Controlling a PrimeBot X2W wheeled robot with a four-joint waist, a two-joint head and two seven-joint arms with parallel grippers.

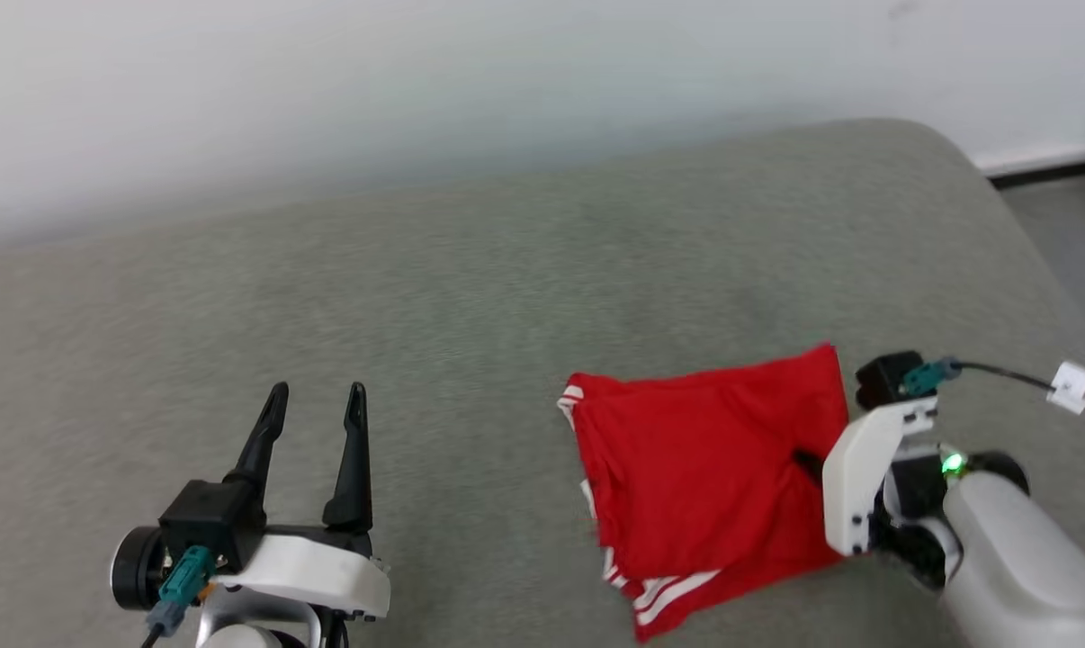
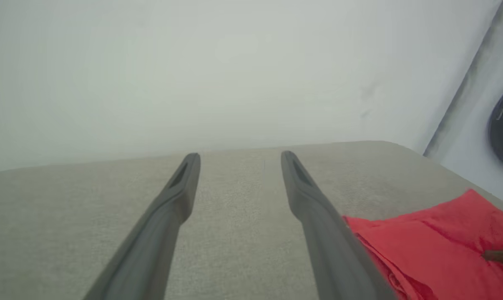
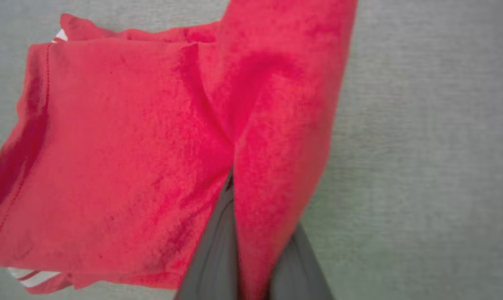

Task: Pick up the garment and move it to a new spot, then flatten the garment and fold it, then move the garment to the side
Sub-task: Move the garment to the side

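Head view puts the garment (image 1: 704, 468) on the near right of the grey cushion (image 1: 470, 270). It lies as a roughly folded rectangle with white stripe trim (image 1: 664, 594) at its near edge. Treat it as light, limp cloth: lifted from one point, it will likely sag, slip layer over layer and come unfolded. I'd judge the stacked right edge the best hold, provided you catch every layer. Your right gripper (image 1: 808, 463) is at that edge, closed down on a raised ridge of red fabric. In the right wrist view the cloth runs up between its fingers (image 3: 210, 258). Your left gripper (image 1: 318, 394) stands well apart to the left, spread wide and empty. Count one garment, one cushion and two grippers.
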